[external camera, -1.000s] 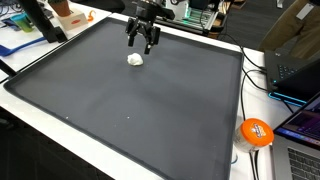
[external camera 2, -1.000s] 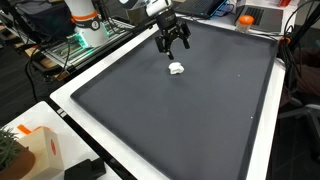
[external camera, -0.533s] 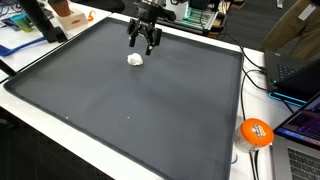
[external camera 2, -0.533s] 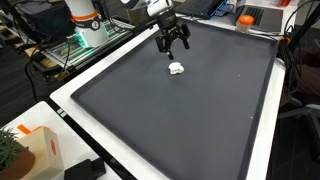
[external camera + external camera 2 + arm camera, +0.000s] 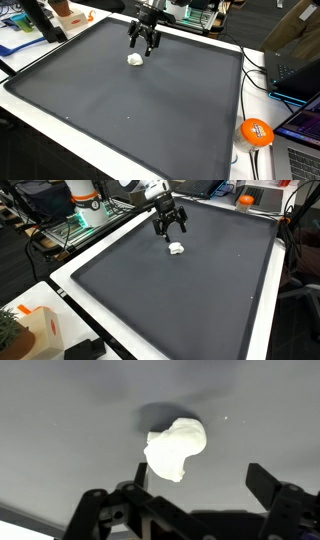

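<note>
A large dark grey rubber-like mat (image 5: 140, 105) (image 5: 190, 295) with a raised rim is seen spread over most of a white table (image 5: 45, 122) (image 5: 88, 305) in both exterior views. The black two-fingered gripper (image 5: 146, 47) (image 5: 172, 227) is held above the far part of the mat, pointing down. Its fingers are spread wide and nothing is held between them. In the wrist view the gripper (image 5: 182, 495) is shown with one dark finger at each side of the lower edge, and the mat is seen between them. A cream-and-orange box (image 5: 35, 328) is placed on the near corner of the table in an exterior view; a small orange-red mark is printed on its side, but it cannot be read. An orange round object (image 5: 256, 132) is set on the table beyond the mat's rim, and white marking is carried on its top, too small to be read. The small white crumpled lump (image 5: 135, 59) (image 5: 176, 248) (image 5: 175, 448) is found lying on the mat just beside and below the fingertips, apart from them, with its shadow cast close against it.
</note>
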`<action>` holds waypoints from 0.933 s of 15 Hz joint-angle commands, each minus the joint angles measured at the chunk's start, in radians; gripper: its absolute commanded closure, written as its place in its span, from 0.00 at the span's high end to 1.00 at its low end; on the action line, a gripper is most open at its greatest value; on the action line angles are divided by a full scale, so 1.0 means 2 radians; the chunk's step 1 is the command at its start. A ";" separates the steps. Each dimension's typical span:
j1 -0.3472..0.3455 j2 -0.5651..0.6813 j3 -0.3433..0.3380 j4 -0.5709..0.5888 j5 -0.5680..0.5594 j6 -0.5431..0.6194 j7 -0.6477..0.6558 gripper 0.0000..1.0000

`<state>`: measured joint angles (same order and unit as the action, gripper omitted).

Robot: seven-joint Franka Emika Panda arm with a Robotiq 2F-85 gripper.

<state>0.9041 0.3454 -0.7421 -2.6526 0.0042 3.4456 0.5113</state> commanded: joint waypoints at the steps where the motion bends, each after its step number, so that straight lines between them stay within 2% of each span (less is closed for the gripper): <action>1: 0.017 0.026 0.000 -0.015 0.032 0.053 0.020 1.00; 4: 0.016 0.038 0.012 -0.025 0.041 0.105 0.037 1.00; 5: -0.038 0.025 0.086 -0.026 0.123 0.119 -0.040 1.00; 9: -0.114 0.032 0.200 -0.020 0.213 0.152 -0.098 1.00; 12: -0.163 0.026 0.257 -0.013 0.243 0.154 -0.131 1.00; 14: -0.174 0.027 0.268 -0.012 0.247 0.156 -0.133 1.00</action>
<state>0.6587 0.4089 -0.3179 -2.6838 0.4410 3.7411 0.3180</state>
